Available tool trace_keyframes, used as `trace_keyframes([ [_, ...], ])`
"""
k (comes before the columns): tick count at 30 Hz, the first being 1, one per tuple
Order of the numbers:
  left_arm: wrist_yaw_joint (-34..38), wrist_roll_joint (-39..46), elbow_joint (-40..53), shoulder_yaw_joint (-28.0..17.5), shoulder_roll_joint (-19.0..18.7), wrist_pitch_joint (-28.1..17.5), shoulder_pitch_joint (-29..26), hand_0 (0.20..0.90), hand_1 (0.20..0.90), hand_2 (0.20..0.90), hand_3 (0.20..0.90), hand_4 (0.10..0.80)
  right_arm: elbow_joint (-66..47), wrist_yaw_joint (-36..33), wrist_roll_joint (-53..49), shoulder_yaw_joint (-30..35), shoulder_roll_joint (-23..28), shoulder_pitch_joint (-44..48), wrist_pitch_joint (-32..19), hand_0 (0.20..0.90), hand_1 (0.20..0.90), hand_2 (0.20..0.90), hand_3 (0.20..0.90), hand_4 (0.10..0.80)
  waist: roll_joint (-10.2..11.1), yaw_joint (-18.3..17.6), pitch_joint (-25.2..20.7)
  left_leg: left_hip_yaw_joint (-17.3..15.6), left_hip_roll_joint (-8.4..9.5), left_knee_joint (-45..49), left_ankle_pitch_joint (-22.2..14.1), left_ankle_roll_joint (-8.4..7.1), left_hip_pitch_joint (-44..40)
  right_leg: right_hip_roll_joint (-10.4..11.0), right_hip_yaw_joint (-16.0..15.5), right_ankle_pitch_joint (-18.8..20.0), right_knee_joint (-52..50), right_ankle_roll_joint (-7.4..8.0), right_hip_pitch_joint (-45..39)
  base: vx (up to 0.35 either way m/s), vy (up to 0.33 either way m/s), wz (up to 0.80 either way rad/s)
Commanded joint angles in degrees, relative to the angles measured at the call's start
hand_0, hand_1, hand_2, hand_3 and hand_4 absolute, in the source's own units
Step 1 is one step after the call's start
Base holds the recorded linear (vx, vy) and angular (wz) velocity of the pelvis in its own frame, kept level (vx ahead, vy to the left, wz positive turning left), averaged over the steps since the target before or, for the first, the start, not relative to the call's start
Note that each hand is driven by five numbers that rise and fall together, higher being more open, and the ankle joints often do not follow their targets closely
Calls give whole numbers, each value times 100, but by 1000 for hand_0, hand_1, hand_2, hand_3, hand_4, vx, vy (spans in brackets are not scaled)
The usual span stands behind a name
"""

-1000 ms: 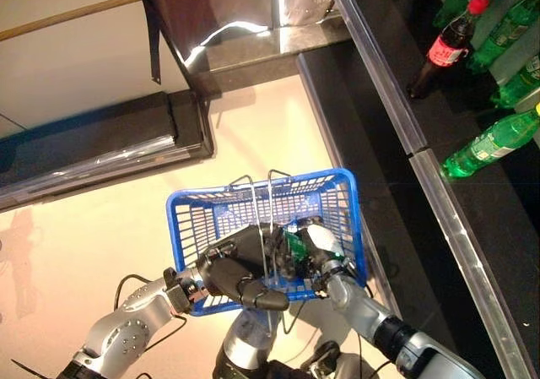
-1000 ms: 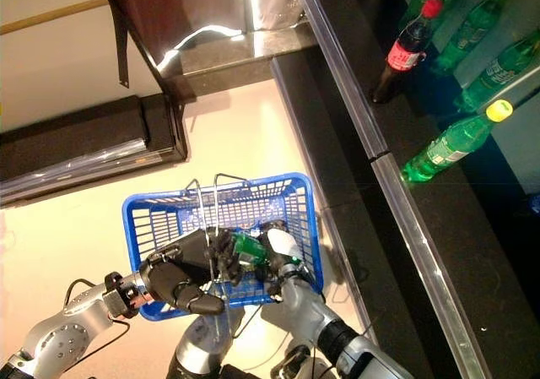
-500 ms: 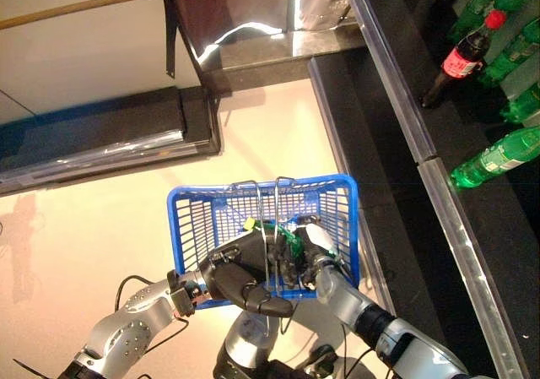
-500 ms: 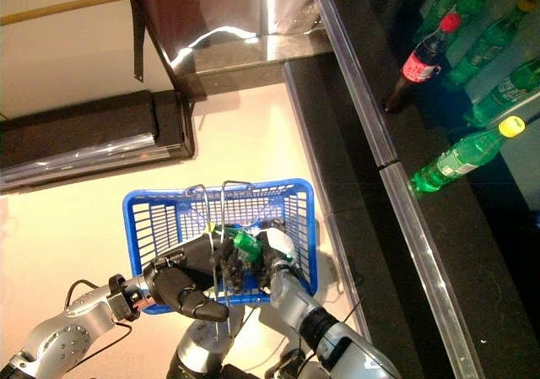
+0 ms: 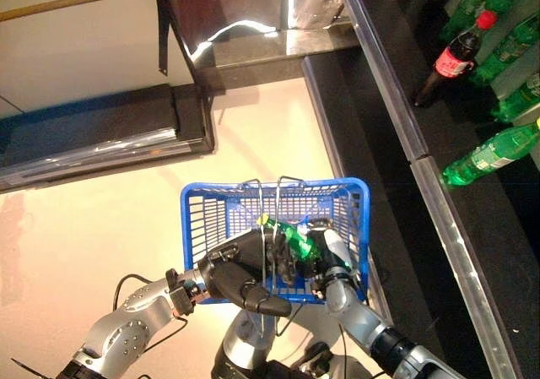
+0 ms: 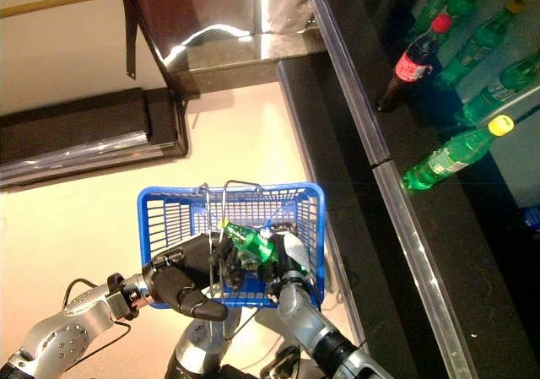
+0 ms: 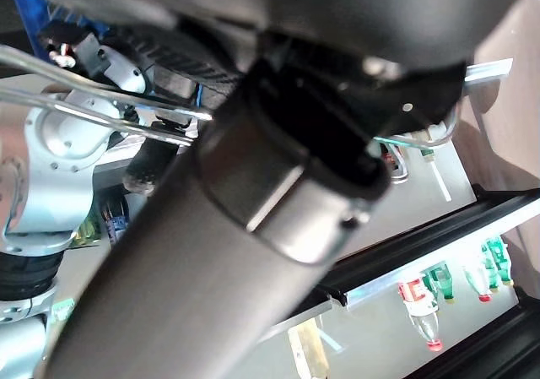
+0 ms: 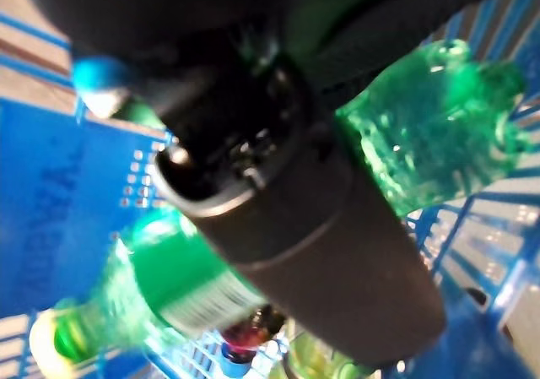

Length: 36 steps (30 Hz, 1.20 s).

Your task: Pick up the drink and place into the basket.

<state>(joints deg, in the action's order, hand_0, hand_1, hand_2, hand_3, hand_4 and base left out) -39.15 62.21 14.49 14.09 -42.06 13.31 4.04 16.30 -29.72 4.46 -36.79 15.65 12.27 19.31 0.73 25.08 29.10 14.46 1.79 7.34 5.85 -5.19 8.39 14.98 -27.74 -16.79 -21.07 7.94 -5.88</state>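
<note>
Right hand [image 5: 327,252] open beside green bottle [image 5: 291,235] inside blue basket [image 5: 359,219] rim

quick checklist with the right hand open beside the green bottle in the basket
1. Green bottle is over the blue basket, inside its rim: ok.
2. Right hand is open beside the bottle: ok.
3. Left hand grips the wire handles, holding the basket up: ok.
4. Bottle resting on the basket floor: cannot tell.
5. Room in the basket: other items show under the bottle in the right wrist view, so cannot tell.
</note>
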Motion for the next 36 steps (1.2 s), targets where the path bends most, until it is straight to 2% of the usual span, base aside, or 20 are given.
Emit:
trace_keyframes([
  [1, -1355, 1647, 2747, -863, 732, -1706, -534, 300, 300, 300, 200, 100, -1131, -571, 125, 492, 767, 26, -63, 900, 900, 900, 900, 800, 47, -306, -895, -48, -53, 344, -369, 224, -108, -267, 182, 1043, 369, -200, 68, -14, -34, -16],
  [7, -1221, 1788, 2777, -1220, 666, -1842, -310, 300, 300, 300, 200, 100, -2852, 47, 115, 1195, 1346, -341, 197, 900, 900, 900, 900, 800, 128, -520, -901, -171, -119, 306, -373, 194, -166, -318, 301, 1055, 407, -176, 87, -1, 0, -15],
  [14, -1001, 1943, 2807, -1564, 624, -1814, 28, 300, 300, 300, 200, 100, -4034, 496, -352, 1889, 1756, -802, -196, 900, 900, 900, 900, 800, 227, -672, -944, -313, -196, 326, -398, 173, -218, -343, 361, 1058, 423, -155, 46, 23, -14, -7],
  [18, -848, 2026, 2801, -1754, 642, -1772, 274, 300, 300, 300, 200, 100, -4514, 681, -983, 2259, 1883, -1036, -754, 900, 900, 900, 900, 800, 238, -708, -972, -400, -234, 326, -435, 166, -312, -349, 389, 1029, 418, -148, -17, 33, -1, -2],
  [20, -688, 1893, 2746, -1851, 685, -1836, 398, 300, 300, 300, 200, 100, -4717, 898, -1680, 2433, 1865, -1165, -1426, 900, 900, 900, 900, 800, 247, -731, -997, -434, -253, 306, -432, 156, -345, -358, 394, 1020, 433, -150, -39, 17, 0, 0],
  [21, -687, 1892, 2747, -1848, 687, -1836, 396, 300, 300, 300, 200, 100, -4716, 899, -1682, 2437, 1867, -1167, -1428, 900, 900, 900, 900, 800, 245, -741, -1010, -421, -252, 294, -412, 158, -330, -362, 381, 1040, 451, -150, -33, 0, 0, 0],
  [22, -561, 1505, 2653, -1932, 751, -2037, 526, 300, 300, 300, 200, 100, -4904, 1154, -2256, 2560, 1811, -1283, -2014, 900, 900, 900, 900, 800, 254, -768, -1049, -445, -268, 287, -415, 143, -356, -371, 379, 1032, 457, -154, -47, 32, 15, -2],
  [25, -515, 1160, 2592, -2110, 806, -2141, 754, 300, 300, 300, 200, 100, -5188, 1730, -3229, 2745, 1747, -1469, -2643, 900, 900, 900, 900, 800, 239, -788, -1125, -474, -288, 246, -410, 136, -417, -380, 378, 1006, 479, -164, -89, 15, 7, 0],
  [26, -514, 1159, 2594, -2109, 806, -2141, 756, 300, 300, 300, 200, 100, -5186, 1733, -3232, 2746, 1748, -1471, -2645, 900, 900, 900, 900, 800, 239, -788, -1126, -474, -288, 245, -410, 136, -418, -381, 378, 1006, 480, -164, -89, 46, 28, -4],
  [27, -307, 751, 2530, -1937, 984, -2086, 667, 300, 300, 300, 200, 100, -5281, 1959, -3582, 2674, 1649, -1488, -2829, 900, 900, 900, 900, 800, 230, -792, -1174, -467, -284, 231, -402, 152, -480, -364, 386, 1008, 480, -155, -121, 93, 12, -5],
  [28, 111, 293, 2461, -1612, 1136, -2007, 400, 300, 300, 300, 200, 100, -5274, 2054, -3866, 2487, 1521, -1314, -2883, 900, 900, 900, 900, 800, 253, -821, -1243, -472, -294, 193, -400, 148, -548, -379, 403, 1006, 498, -164, -155, 108, 8, -6],
  [29, 260, 160, 2446, -1519, 1180, -1959, 320, 300, 300, 300, 200, 100, -5269, 2091, -4072, 2436, 1488, -1253, -2961, 900, 900, 900, 900, 800, 257, -824, -1254, -476, -299, 176, -399, 145, -579, -385, 413, 1004, 505, -168, -173, 143, -9, -5],
  [30, 849, -271, 2275, -1109, 1313, -1852, -14, 300, 300, 300, 200, 100, -5244, 2222, -4539, 2154, 1300, -1077, -3066, 900, 900, 900, 900, 800, 286, -896, -1373, -519, -324, 125, -407, 136, -682, -412, 458, 1004, 533, -165, -222, 134, 6, -5],
  [32, 1260, -527, 1874, -814, 1393, -1871, -187, 300, 300, 300, 200, 100, -5097, 2726, -5145, 1922, 1111, -1090, -3261, 900, 900, 900, 900, 800, 277, -1025, -1536, -643, -368, 33, -412, 124, -839, -443, 549, 1006, 584, -153, -284, 127, 37, -12],
  [33, 1259, -538, 1803, -807, 1385, -1902, -176, 300, 300, 300, 200, 100, -5065, 2826, -5244, 1907, 1089, -1107, -3287, 900, 900, 900, 900, 800, 273, -1042, -1557, -667, -377, 21, -411, 120, -857, -448, 565, 1006, 592, -155, -292, 83, 84, -21],
  [34, 958, -421, 1425, -961, 1340, -2076, 124, 300, 300, 300, 200, 100, -5043, 3395, -5656, 1938, 1013, -1471, -3383, 900, 900, 900, 900, 800, 222, -1137, -1673, -757, -421, -48, -414, 116, -953, -451, 602, 1001, 635, -159, -324, 49, 69, -17],
  [35, 878, -378, 1381, -1020, 1331, -2090, 214, 300, 300, 300, 200, 100, -5059, 3520, -5775, 1975, 1023, -1576, -3387, 900, 900, 900, 900, 800, 213, -1150, -1699, -778, -432, -63, -415, 117, -973, -451, 611, 1004, 648, -157, -332, 54, 108, -11],
  [36, 532, -115, 1249, -1353, 1298, -2024, 791, 300, 300, 300, 200, 100, -5068, 4247, -6287, 2192, 983, -2157, -3295, 900, 900, 900, 900, 800, 158, -1249, -1834, -898, -484, -137, -413, 119, -1071, -456, 642, 1005, 699, -158, -355, 22, 65, -5],
])
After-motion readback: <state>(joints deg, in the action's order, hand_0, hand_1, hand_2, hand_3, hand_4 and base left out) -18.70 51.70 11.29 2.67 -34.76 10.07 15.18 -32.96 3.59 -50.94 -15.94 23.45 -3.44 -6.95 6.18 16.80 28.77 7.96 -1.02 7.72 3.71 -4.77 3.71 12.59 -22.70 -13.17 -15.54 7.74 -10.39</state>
